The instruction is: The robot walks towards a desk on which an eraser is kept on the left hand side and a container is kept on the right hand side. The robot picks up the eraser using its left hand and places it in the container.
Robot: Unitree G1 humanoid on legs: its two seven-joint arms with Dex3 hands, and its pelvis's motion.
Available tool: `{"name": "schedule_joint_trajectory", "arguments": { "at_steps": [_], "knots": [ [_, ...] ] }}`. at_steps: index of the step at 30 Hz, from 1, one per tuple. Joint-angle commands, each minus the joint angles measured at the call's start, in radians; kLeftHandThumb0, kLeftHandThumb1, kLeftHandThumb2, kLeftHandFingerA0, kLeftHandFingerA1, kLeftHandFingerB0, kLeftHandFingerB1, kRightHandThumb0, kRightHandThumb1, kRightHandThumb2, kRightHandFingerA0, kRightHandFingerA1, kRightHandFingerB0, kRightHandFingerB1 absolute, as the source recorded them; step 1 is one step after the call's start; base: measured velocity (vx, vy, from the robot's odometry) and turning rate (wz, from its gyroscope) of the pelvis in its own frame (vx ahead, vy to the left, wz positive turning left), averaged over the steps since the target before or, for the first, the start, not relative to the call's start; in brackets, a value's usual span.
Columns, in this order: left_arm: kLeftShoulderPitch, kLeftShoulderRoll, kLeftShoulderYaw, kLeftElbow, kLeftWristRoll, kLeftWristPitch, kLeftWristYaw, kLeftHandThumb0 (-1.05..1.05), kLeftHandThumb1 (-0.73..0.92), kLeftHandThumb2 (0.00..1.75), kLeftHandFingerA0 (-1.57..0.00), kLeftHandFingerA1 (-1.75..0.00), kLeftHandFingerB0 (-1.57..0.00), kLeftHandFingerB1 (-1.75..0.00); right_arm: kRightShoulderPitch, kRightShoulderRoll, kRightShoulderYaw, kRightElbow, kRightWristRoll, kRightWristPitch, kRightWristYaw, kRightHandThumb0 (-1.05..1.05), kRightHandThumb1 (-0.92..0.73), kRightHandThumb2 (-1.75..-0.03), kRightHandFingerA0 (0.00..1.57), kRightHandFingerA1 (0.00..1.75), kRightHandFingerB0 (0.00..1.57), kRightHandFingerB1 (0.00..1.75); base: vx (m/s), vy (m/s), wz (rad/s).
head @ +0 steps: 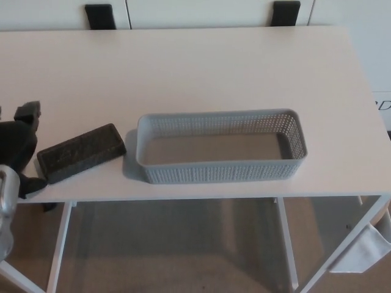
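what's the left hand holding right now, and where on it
Nothing. The left hand sits at the table's left edge with its fingers apart, just left of the eraser, which lies flat on the table beside the empty gray basket.

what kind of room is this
Probably an office or lab: a plain white desk on thin metal legs, white cabinets behind it, and carpet below.

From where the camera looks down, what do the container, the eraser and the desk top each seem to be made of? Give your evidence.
Container: probably moulded grey plastic, matt, its walls pierced with rows of small holes.
Eraser: dark block with a rough, speckled face, perhaps felt; uncertain.
Desk top: smooth, pale, matt board, likely laminate.
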Motion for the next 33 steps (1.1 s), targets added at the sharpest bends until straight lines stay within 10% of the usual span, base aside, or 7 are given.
{"name": "schedule_joint_trajectory", "arguments": {
  "at_steps": [1,12,18,33],
  "knots": [
    [-0.014,-0.004,-0.005,-0.004,0.028,0.046,0.010,-0.53,0.48,0.55,-0.05,-0.25,-0.03,-0.22,0.008,-0.017,-0.001,-0.019,0.001,0.022,0.007,-0.43,-0.51,-0.55,0.86,0.56,0.74,0.52,0.00,0.000,0.00],
    [-0.006,-0.012,-0.031,-0.114,0.034,0.075,-0.097,-0.61,0.38,0.70,-0.09,-0.23,-0.08,-0.13,0.007,-0.016,0.004,-0.034,-0.005,0.027,0.005,-0.44,-0.51,-0.55,0.87,0.57,0.74,0.51,0.00,0.000,0.00],
    [-0.037,0.069,-0.066,-0.229,0.030,0.138,-0.444,-0.53,0.34,0.73,-0.02,-0.27,-0.03,-0.20,-0.002,-0.024,0.007,-0.022,-0.012,0.023,0.005,-0.42,-0.52,-0.55,0.86,0.55,0.74,0.51,0.00,0.000,0.00],
    [-0.040,0.205,-0.031,-0.427,-0.015,0.193,-0.808,-0.58,0.37,0.73,0.00,-0.15,0.00,-0.12,0.008,-0.027,0.014,-0.062,-0.015,0.056,0.013,-0.43,-0.51,-0.55,0.84,0.56,0.74,0.51,0.00,0.000,0.00]
  ]
}}
